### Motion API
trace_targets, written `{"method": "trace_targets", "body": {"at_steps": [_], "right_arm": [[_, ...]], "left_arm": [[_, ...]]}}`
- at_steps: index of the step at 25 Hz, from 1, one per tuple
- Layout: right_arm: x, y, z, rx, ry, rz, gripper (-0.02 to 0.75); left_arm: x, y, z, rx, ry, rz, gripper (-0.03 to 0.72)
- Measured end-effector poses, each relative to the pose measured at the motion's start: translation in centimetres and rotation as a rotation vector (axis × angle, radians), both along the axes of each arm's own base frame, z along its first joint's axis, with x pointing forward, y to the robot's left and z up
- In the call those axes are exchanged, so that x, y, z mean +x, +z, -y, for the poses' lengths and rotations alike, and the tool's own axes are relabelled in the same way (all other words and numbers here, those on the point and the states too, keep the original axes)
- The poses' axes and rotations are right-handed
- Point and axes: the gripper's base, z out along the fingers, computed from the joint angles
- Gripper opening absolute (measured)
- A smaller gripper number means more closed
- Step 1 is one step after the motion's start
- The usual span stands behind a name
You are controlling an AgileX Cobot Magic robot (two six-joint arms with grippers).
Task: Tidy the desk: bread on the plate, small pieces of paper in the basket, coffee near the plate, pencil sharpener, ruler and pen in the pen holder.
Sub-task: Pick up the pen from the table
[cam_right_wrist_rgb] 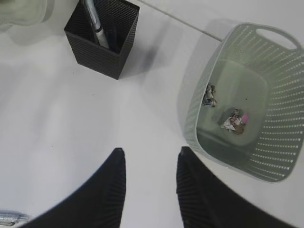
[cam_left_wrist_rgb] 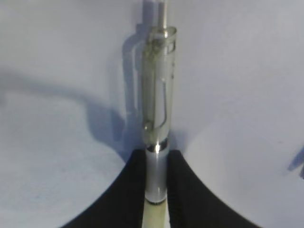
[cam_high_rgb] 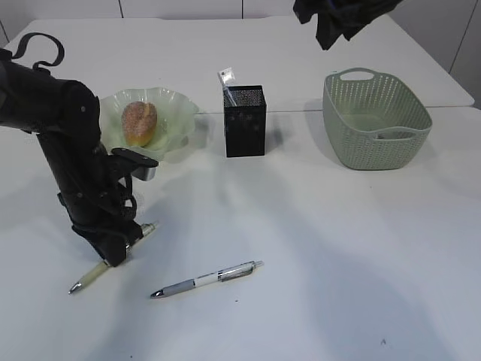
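My left gripper [cam_high_rgb: 114, 259] [cam_left_wrist_rgb: 156, 161] is down at the table, shut on a pale green pen [cam_high_rgb: 94, 274] [cam_left_wrist_rgb: 159, 95] that lies slantwise at the front left. A white and grey pen [cam_high_rgb: 207, 280] lies free to its right. Bread [cam_high_rgb: 140, 122] sits on the green plate [cam_high_rgb: 180, 113]. The black mesh pen holder [cam_high_rgb: 245, 124] [cam_right_wrist_rgb: 102, 35] holds a clear-topped stick [cam_high_rgb: 228, 79]. Paper scraps [cam_right_wrist_rgb: 232, 119] lie in the green basket [cam_high_rgb: 376, 154] [cam_right_wrist_rgb: 190, 109]. My right gripper [cam_high_rgb: 331, 37] [cam_right_wrist_rgb: 151, 152] hangs high and open, with nothing in it. Coffee, ruler and pencil sharpener are out of view.
The left arm [cam_high_rgb: 68, 143] stands in front of the plate and hides the table beside it. A seam [cam_high_rgb: 301, 110] between two white tabletops runs behind the holder and the basket.
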Motion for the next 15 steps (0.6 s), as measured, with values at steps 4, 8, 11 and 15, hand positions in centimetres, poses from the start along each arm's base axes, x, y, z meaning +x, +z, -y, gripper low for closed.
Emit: {"method": "trace_targets", "body": {"at_steps": [4,8,11,15], "right_arm": [[-0.3,1.3,0.1,0.009,-0.009,0.014,0.300],[-0.7,2.1,0.3,0.011,-0.015,0.013,0.300],[-0.9,2.3,0.4,0.011,-0.018,0.010,0.300],[-1.4,3.1,0.5,0.017,-0.018,0.026,0.299]], "left_arm": [[0.1,0.0,0.5,-0.038,0.032,-0.031,0.065],[0.9,0.9,1.0,-0.072,0.047,-0.003,0.065],[1.1,1.6,1.2,-0.091,0.055,0.013,0.065],[1.0,3.3,1.2,-0.117,0.068,0.053,0.065]]}}
